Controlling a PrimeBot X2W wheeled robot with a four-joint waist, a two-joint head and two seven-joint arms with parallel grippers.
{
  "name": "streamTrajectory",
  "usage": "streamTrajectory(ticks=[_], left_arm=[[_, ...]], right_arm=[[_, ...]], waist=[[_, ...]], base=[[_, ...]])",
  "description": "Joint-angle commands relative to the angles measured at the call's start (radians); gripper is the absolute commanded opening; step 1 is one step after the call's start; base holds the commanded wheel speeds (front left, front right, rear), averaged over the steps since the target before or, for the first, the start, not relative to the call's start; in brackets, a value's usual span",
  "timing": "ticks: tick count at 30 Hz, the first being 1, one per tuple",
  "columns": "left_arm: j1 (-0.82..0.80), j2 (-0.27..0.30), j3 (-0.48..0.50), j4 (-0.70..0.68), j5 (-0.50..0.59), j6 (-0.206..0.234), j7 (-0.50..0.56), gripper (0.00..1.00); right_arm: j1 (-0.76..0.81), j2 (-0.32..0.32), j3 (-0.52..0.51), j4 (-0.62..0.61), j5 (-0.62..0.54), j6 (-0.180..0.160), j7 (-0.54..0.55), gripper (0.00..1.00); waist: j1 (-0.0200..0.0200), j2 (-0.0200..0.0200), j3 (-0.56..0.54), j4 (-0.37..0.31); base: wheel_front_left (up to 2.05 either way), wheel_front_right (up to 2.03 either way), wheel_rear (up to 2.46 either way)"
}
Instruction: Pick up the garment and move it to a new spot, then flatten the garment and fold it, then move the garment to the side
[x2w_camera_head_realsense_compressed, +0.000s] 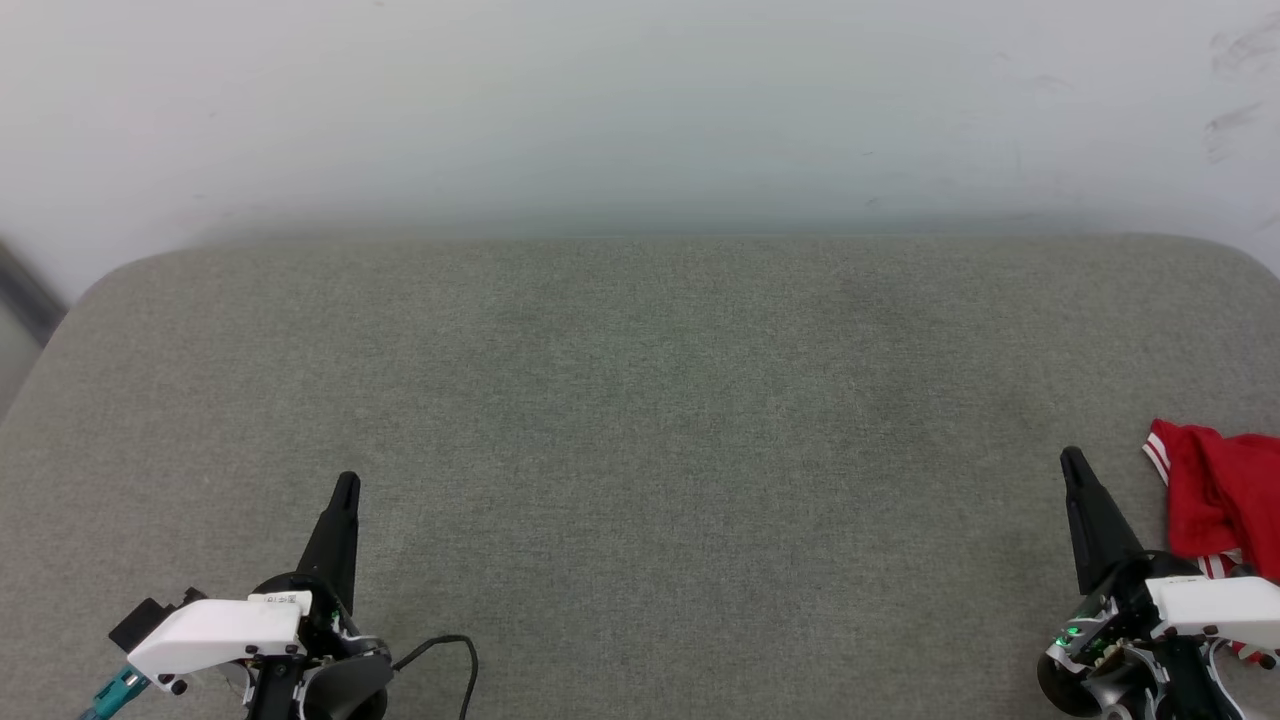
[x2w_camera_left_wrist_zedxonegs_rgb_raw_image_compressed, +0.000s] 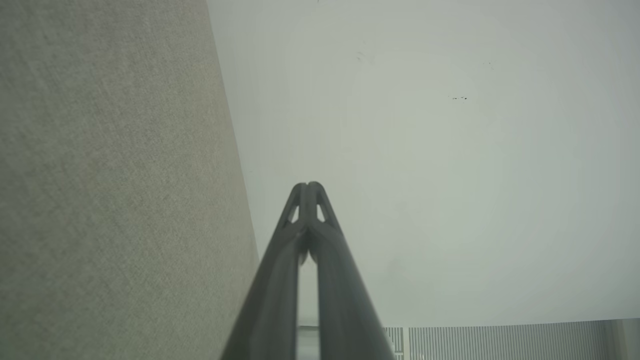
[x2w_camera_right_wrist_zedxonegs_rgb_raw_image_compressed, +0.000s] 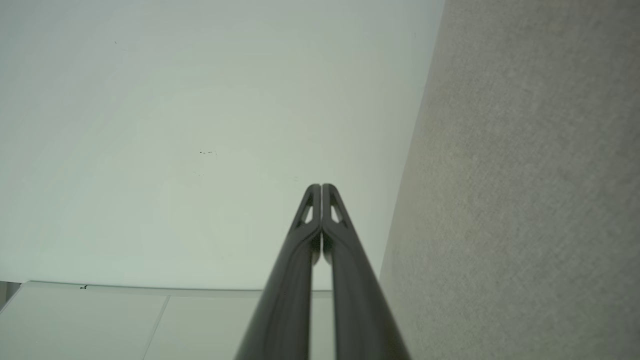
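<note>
The garment (x2w_camera_head_realsense_compressed: 1222, 505), bright red with a white red-striped trim, lies crumpled at the right edge of the grey cushioned surface (x2w_camera_head_realsense_compressed: 640, 420), partly cut off by the frame. My right gripper (x2w_camera_head_realsense_compressed: 1072, 458) is shut and empty just left of it, fingers pointing up the head view. At the lower left, far from the cloth, my left gripper (x2w_camera_head_realsense_compressed: 347, 482) is also shut and empty. In each wrist view the fingertips are pressed together: the left gripper (x2w_camera_left_wrist_zedxonegs_rgb_raw_image_compressed: 309, 186) and the right gripper (x2w_camera_right_wrist_zedxonegs_rgb_raw_image_compressed: 321, 187) both point toward the pale wall.
A pale wall (x2w_camera_head_realsense_compressed: 640, 110) runs behind the cushioned surface. A thin black cable (x2w_camera_head_realsense_compressed: 452, 650) loops beside the left wrist. The surface's rounded corners show at far left and far right. A ribbed panel (x2w_camera_left_wrist_zedxonegs_rgb_raw_image_compressed: 500, 342) sits low in the left wrist view.
</note>
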Motion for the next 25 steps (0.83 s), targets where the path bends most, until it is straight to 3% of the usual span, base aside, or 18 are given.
streamTrajectory(ticks=[1,25], left_arm=[[-0.007,-0.001,0.005,0.001,0.006,-0.003,0.0,0.0],[-0.007,-0.003,0.006,0.001,0.007,-0.003,0.003,0.0]], right_arm=[[-0.01,0.003,-0.002,0.002,-0.004,0.0,0.003,0.0],[-0.011,0.007,-0.006,0.002,-0.009,0.0,0.007,0.0]], waist=[[0.0,0.0,0.0,0.0],[0.0,0.0,0.0,0.0]], base=[[0.0,0.0,0.0],[0.0,0.0,0.0]])
